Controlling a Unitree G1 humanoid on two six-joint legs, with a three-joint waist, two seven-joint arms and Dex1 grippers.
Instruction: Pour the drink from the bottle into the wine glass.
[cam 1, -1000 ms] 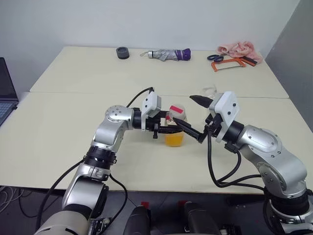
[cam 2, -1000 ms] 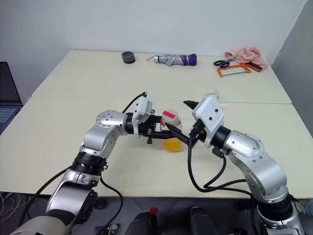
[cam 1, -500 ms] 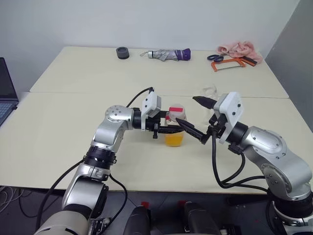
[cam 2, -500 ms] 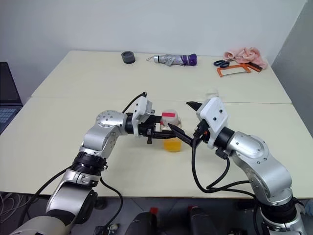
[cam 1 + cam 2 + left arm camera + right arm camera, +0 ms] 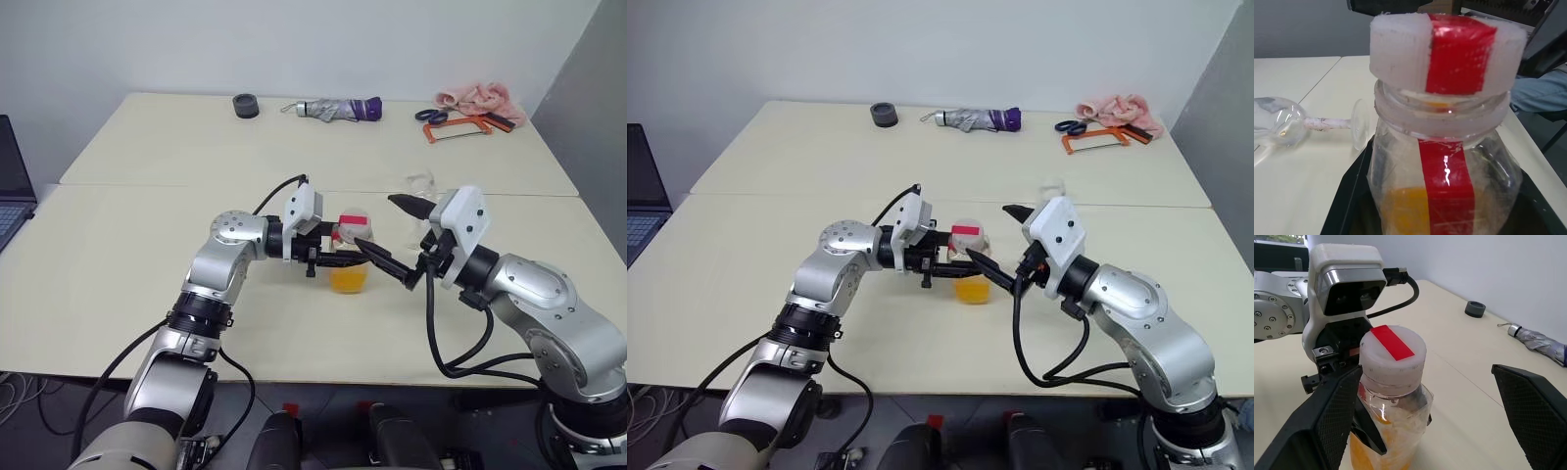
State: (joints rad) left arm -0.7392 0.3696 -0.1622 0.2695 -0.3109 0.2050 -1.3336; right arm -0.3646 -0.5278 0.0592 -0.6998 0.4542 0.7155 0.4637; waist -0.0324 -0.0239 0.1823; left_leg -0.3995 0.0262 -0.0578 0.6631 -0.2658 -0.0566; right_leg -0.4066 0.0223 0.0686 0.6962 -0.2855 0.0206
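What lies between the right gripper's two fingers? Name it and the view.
The capped top of the bottle stands between the open right gripper's fingers, closer to one; the right wrist view shows it.

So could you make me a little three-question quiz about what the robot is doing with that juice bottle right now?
1. True or false: the cap is already off the bottle.
2. Which end effector is shut on the bottle: A) left B) right C) neither?
3. How does the wine glass lie on the table?

Key
1. False: the white cap with its red stripe sits on the neck.
2. A. The left end effector clamps the bottle's body, while the right one stands open beside the cap.
3. On its side, in the left wrist view, empty; the orange drink is all in the bottle.
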